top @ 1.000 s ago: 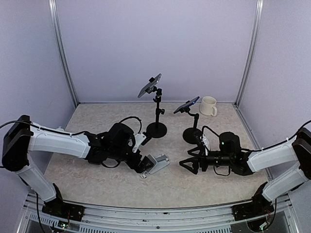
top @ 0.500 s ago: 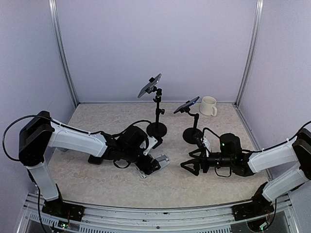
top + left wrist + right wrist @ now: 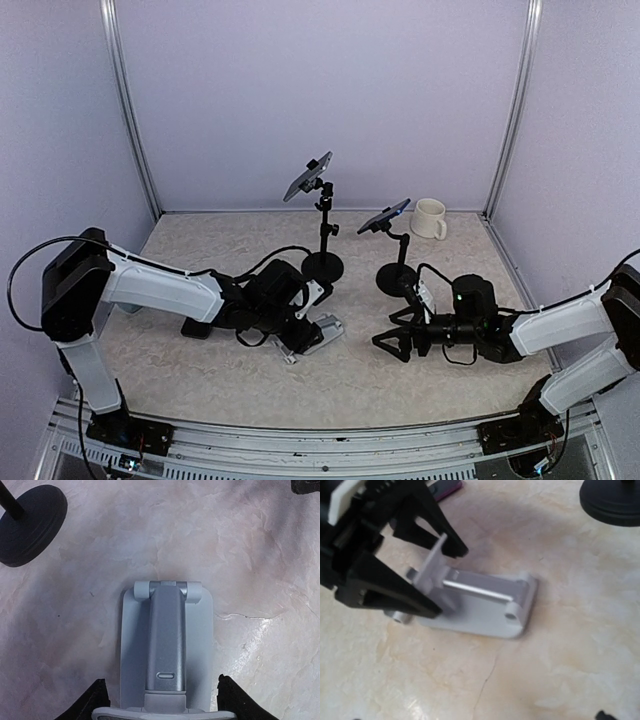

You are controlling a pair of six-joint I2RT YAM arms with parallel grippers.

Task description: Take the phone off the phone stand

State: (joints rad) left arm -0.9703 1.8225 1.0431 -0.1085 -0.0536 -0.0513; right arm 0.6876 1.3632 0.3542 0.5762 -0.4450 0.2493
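As the right end effector (image 3: 388,345) hangs spread and empty mid-desk, the left end effector (image 3: 162,701) straddles the phone stand (image 3: 165,630), its grip unclear. The phone (image 3: 447,487) lies off it toward the desk's left edge. Withdrawing could drag the stand.

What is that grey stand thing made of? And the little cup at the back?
The phone stand looks like metal: its middle arm is smooth silvery grey with a soft sheen, though the paler base plate could be painted metal or plastic. The cup is cream and plain with a handle, probably ceramic, but it is too small to be sure.
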